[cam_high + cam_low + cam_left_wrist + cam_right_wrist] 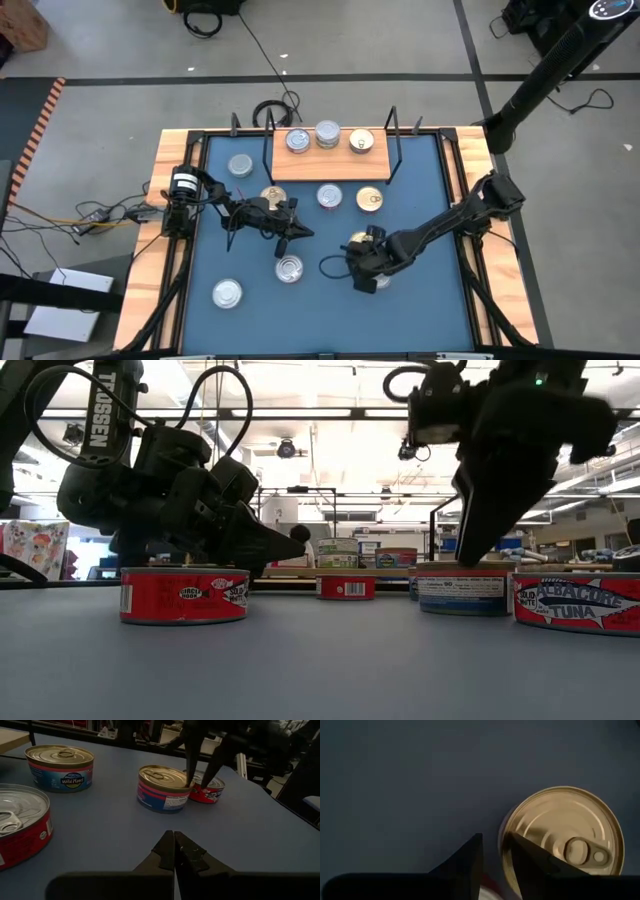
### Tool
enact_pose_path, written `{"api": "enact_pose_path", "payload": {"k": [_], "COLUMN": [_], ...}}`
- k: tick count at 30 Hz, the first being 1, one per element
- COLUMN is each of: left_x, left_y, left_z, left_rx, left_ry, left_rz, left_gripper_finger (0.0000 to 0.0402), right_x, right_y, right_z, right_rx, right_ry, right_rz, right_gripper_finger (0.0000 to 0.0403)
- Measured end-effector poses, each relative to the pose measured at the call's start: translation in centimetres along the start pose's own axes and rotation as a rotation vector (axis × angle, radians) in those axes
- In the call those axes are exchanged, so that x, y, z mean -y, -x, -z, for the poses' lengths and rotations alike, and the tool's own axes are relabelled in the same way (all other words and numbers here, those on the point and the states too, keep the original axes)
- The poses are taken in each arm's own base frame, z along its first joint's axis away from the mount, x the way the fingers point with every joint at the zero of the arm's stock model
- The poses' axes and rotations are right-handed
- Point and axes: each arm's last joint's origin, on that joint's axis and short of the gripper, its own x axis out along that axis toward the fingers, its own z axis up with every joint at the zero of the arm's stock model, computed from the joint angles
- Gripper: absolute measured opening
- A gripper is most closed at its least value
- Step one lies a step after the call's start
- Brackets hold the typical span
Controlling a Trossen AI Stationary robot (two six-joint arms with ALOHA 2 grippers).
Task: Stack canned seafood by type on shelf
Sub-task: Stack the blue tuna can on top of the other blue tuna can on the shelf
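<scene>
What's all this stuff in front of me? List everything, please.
Shelf: one, light wood with black wire ends, far side of the table.
Tins on shelf: four, silver and gold tops, in a row, the middle two stacked.
Tins on mat: eight, silver or gold tops, some with red sides, scattered.
Mat: one, blue, covering the table.
Table rim: wooden, around the mat.
Cables: several, dark and yellow, on the floor.
Left gripper: one, dark, shut, mid-mat.
Right gripper: one, dark, open, over a gold-topped tin.
</scene>
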Motion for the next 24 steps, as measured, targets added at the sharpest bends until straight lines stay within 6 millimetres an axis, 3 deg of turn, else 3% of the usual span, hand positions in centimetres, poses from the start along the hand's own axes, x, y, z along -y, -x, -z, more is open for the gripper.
{"api": "enact_pose_path", "payload": {"k": [7, 15, 24], "left_x": [-0.01, -0.01, -0.01], "left_y": [0.0, 0.0, 0.0], "left_z": [0.01, 0.01, 0.02], "left_rx": [-0.001, -0.001, -0.002], "left_ry": [0.0, 0.0, 0.0], "left_rz": [0.0, 0.0, 0.0], "left_gripper_finger": [0.0003, 0.0003, 0.0003], "right_x": [-0.06, -0.05, 0.51], "right_y": [-0.4, -0.41, 0.29], "right_z": [0.08, 0.11, -0.7], "right_rx": [0.005, -0.001, -0.032], "right_ry": [0.009, 0.033, -0.003], "right_rz": [0.037, 0.035, -0.021], "right_gripper_finger": [0.0095, 0.0009, 0.0005]}}
